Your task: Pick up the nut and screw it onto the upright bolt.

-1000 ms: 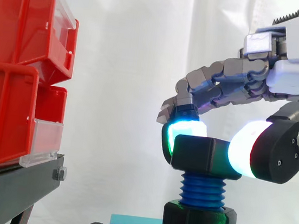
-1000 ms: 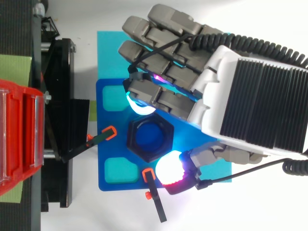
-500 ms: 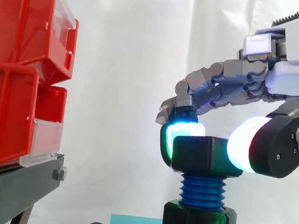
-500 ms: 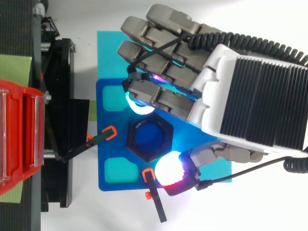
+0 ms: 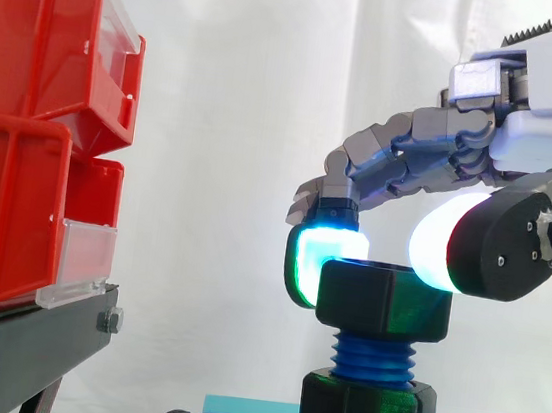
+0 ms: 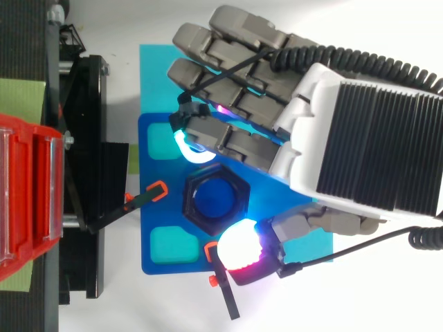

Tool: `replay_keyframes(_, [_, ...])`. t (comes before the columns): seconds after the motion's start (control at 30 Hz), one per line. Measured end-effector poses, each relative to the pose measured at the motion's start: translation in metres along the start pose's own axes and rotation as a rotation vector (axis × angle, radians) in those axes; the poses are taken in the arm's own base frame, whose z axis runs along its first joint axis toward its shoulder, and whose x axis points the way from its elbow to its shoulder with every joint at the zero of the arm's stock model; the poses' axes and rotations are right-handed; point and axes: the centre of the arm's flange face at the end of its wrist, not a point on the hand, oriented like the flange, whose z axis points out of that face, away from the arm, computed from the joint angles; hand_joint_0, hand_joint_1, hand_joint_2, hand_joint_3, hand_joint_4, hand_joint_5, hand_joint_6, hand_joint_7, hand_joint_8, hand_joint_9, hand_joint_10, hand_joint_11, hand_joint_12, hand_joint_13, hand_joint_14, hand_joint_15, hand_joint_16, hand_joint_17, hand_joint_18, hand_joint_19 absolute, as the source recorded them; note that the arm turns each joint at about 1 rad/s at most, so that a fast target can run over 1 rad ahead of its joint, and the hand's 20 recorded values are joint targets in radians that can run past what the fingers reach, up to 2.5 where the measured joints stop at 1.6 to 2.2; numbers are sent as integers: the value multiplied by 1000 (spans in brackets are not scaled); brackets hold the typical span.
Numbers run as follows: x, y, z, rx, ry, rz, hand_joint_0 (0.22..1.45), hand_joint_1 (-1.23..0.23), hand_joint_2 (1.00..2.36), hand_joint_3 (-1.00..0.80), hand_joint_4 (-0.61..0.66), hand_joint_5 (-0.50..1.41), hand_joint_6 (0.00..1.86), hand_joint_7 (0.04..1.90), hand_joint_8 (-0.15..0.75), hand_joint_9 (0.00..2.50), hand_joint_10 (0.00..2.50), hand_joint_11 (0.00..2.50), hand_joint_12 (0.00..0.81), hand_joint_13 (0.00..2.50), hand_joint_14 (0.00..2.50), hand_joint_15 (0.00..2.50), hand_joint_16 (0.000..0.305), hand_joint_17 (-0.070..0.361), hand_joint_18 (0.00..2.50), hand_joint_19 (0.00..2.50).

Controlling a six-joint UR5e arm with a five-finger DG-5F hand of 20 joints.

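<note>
Curled hand (image 6: 360, 138) has let go of the black hexagonal nut (image 5: 383, 300), already on the upright blue threaded bolt (image 5: 373, 358), finger pads still near opposite sides

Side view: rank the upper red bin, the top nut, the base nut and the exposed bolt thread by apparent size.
1. upper red bin, though the frame edge cuts it off.
2. top nut and base nut: they look alike, so not ranked.
3. exposed bolt thread, narrowest and shortest.
</note>
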Motion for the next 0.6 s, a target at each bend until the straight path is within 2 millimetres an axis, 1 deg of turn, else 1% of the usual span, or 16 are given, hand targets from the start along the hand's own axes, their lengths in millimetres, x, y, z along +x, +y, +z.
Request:
replay_keyframes(0.17, [0, 1, 0, -6, 0, 0, 368, -381, 1000, -500, 288, -230, 502, 745, 355, 314, 0, 0, 491, 145, 0, 0, 72, 163, 38, 0])
replay_keyframes(0.2, [0, 1, 0, -7, -1, 0, 367, -318, 1000, -500, 270, -240, 502, 734, 345, 256, 0, 0, 491, 97, 0, 0, 72, 163, 0, 0])
replay_keyframes(0.33, [0, 1, 0, -8, -2, 1, 368, -266, 1000, -500, 255, -244, 502, 688, 335, 225, 0, 0, 488, 73, 0, 0, 72, 162, 0, 0])
replay_keyframes(0.37, [-1, 1, 0, -9, -2, 1, 372, -214, 1000, -500, 245, -247, 501, 674, 328, 210, 0, 0, 486, 60, 0, 0, 72, 161, 0, 0])
replay_keyframes(0.4, [-1, 1, 0, -9, -2, 1, 372, -215, 1000, -500, 242, -247, 501, 664, 325, 198, 0, 0, 487, 47, 0, 0, 72, 161, 0, 0])
replay_keyframes(0.53, [-4, 2, 1, -15, -5, 2, 385, -120, 1000, -500, 219, -247, 501, 639, 316, 172, 0, 0, 474, 14, 0, 0, 70, 157, 0, 0])
replay_keyframes(0.6, [-6, 2, 1, -18, -8, 2, 388, -98, 1000, -500, 210, -246, 501, 637, 309, 161, 0, 0, 474, 0, 0, 0, 69, 156, 0, 0])
